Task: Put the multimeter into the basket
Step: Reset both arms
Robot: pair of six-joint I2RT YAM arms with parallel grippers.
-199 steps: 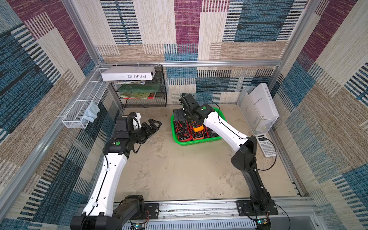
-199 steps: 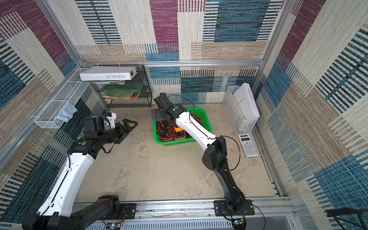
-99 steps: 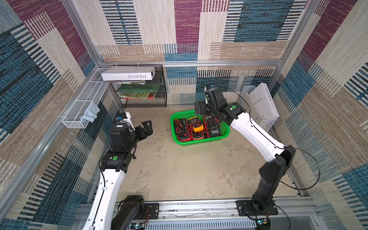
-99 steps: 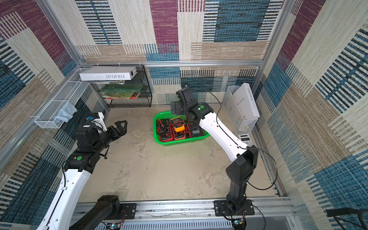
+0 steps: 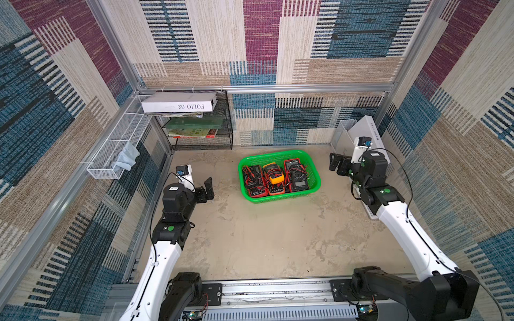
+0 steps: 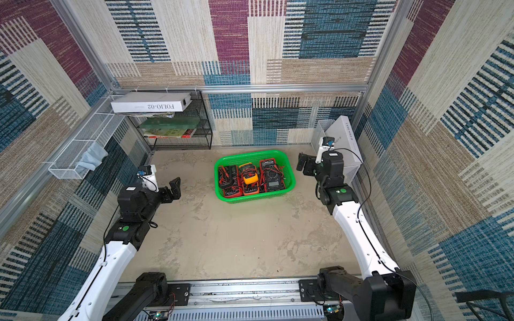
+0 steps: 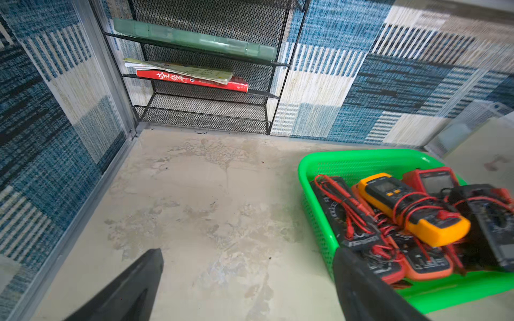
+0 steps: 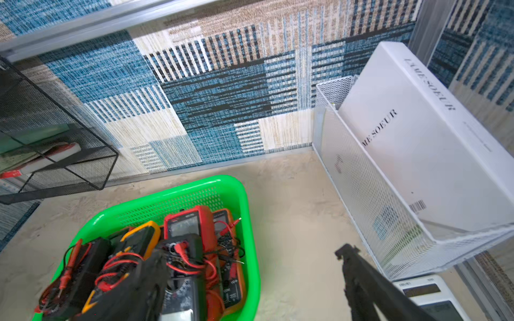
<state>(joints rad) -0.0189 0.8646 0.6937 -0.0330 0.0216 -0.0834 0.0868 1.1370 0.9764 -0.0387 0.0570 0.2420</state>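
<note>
Both arms have drawn back from the green basket (image 5: pixel 279 199) since the earlier frames. The right gripper (image 5: pixel 337 164), then over it, now hangs at centre right in both top views, and the left gripper (image 5: pixel 207 189) sits at centre left. Each has its jaws spread wide and grips nothing. Between them, mid-frame, the basket stands on the beige table (image 5: pixel 264 239). The yellow multimeter (image 5: pixel 276 177) lies inside it, on top of the red and black meters (image 5: pixel 299 178), wound in red leads. Farther back, a black mesh rack (image 5: pixel 200 130) stands at upper left with a white box (image 5: pixel 179 102) on top. A white mesh holder (image 5: pixel 343 130) stands at upper right.
</note>
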